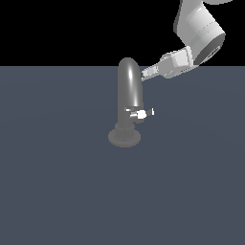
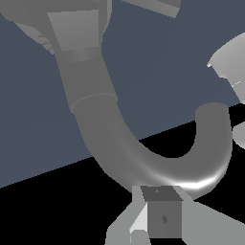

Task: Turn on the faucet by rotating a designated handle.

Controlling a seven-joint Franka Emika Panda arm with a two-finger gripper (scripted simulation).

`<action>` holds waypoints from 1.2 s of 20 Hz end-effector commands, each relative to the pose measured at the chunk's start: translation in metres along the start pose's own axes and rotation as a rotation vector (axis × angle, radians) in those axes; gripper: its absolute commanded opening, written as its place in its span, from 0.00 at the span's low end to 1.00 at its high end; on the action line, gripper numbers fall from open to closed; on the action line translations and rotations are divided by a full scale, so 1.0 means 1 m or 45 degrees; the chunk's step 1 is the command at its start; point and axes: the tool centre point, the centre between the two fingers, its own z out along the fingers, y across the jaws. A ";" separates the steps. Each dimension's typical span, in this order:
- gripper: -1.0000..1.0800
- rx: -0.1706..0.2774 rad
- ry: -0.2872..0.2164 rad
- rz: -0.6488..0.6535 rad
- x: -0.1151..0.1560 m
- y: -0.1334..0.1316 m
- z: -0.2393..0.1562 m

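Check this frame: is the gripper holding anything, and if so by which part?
Nothing is held. The gripper sits up beside the top of the faucet spout arch, well above the handle, which is untouched. Whether the fingers are open cannot be told.

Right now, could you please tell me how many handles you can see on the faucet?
1: a short grey lever handle with a white tip projects from the glossy grey metal faucet's stem toward the exterior view's right. Another behind the stem could be hidden.
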 end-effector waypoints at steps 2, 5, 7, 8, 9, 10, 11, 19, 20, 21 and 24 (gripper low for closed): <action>0.00 0.035 -0.079 0.066 0.018 -0.005 -0.003; 0.00 0.065 -0.148 0.125 0.034 -0.008 -0.004; 0.00 0.087 -0.194 0.165 0.045 -0.010 -0.004; 0.00 0.098 -0.218 0.185 0.051 -0.011 -0.004; 0.00 0.109 -0.242 0.206 0.057 -0.012 -0.004; 0.00 0.119 -0.263 0.224 0.062 -0.012 -0.004; 0.00 0.128 -0.283 0.241 0.067 -0.013 -0.004; 0.00 0.165 -0.362 0.308 0.087 -0.013 -0.001; 0.00 0.166 -0.364 0.310 0.087 -0.013 -0.001; 0.00 0.166 -0.364 0.311 0.087 -0.013 -0.001; 0.00 0.166 -0.364 0.311 0.087 -0.013 -0.001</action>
